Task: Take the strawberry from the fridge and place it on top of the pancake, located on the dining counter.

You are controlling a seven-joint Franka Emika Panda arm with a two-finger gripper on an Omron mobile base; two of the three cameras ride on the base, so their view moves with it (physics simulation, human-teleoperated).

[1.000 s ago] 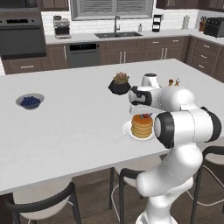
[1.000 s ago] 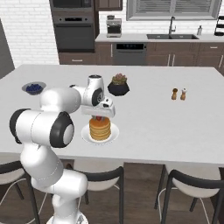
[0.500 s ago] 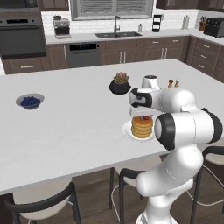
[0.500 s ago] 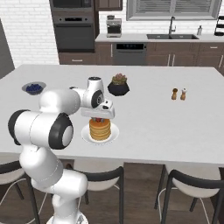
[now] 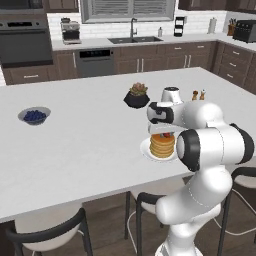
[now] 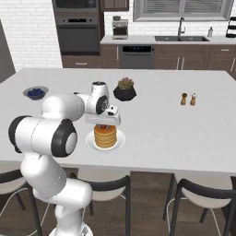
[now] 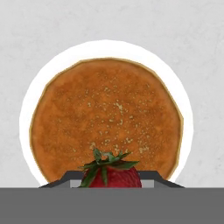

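The pancake [image 5: 162,145] is a golden-brown stack on a small white plate [image 5: 144,149] near the front edge of the white dining counter [image 5: 90,145]. My gripper [image 5: 165,134] hangs just above the stack, shut on the red strawberry [image 5: 167,135]. From the right side the strawberry [image 6: 103,126] sits in the gripper [image 6: 103,124] directly over the pancake [image 6: 105,136]. In the hand view the strawberry [image 7: 111,176], green leaves up, is held between the dark fingertips [image 7: 65,179] over the near edge of the pancake [image 7: 105,113]. The fridge's [image 6: 3,55] grey side shows at the far left.
A dark pot with a plant [image 5: 137,96] stands behind the pancake. A bowl of blueberries [image 5: 34,116] sits far left, salt and pepper shakers [image 6: 188,98] to the right. Dark stools [image 6: 203,198] line the counter's front edge.
The hand with the strawberry has sunk slightly toward the pancake. Nothing else has moved.
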